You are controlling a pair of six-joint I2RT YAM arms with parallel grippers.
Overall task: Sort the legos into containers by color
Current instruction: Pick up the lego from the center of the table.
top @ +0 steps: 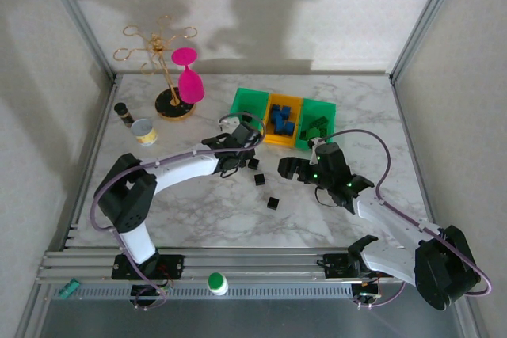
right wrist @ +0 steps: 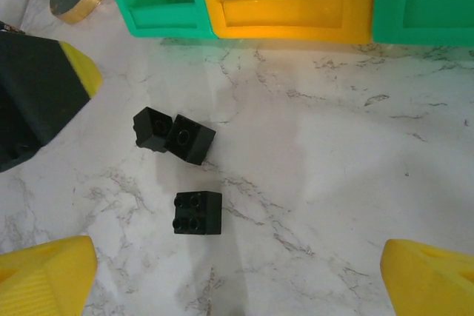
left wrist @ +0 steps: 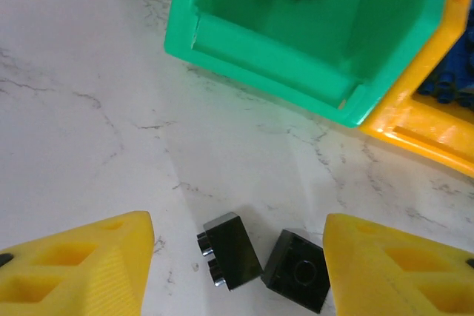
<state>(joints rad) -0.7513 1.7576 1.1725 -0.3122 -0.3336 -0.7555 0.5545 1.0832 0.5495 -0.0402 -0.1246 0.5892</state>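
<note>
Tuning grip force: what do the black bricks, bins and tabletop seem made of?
Black bricks: hard plastic, glossy; highlights glint on the studs. Bins: moulded plastic, smooth, soft sheen. Tabletop: white with grey veins, marble or a printed imitation; unclear which.

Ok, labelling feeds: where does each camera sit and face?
Top external: above and behind, facing down on the table; left arm and right arm show.
Left wrist: on left arm, facing down at green bin; left fingers show.
Right wrist: on right arm, facing down toward the bins; right fingers show.
Shared: the pair of black legos.
</note>
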